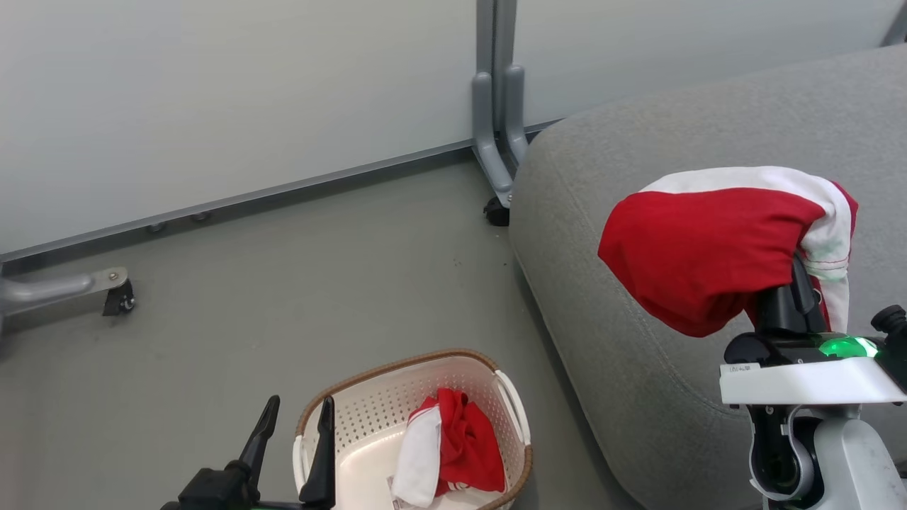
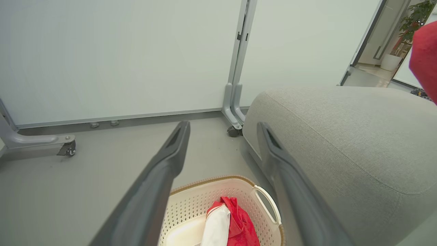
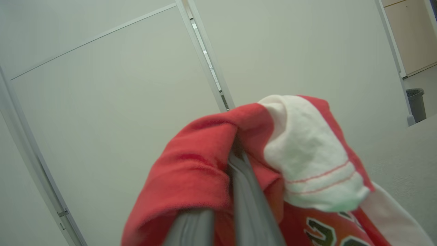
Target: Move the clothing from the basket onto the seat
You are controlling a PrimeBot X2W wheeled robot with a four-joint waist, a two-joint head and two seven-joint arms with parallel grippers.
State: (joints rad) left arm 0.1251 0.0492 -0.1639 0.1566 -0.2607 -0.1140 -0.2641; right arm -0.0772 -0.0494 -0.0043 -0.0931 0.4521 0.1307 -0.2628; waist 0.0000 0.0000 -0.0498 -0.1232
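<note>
One garment (image 1: 701,255) aloft over seat (image 1: 638,404); basket (image 1: 386,418) beside its edge.

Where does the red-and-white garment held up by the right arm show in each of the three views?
Head view: the held garment sits right of centre, in front of the seat.
Left wrist view: a red sliver of it at the upper right edge.
Right wrist view: it runs from the centre down to the bottom edge.
Shared landmark: the grey seat, on the right in all three.

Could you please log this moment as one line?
right gripper: shut on raised garment | left gripper: open | basket: second garment inside
</note>
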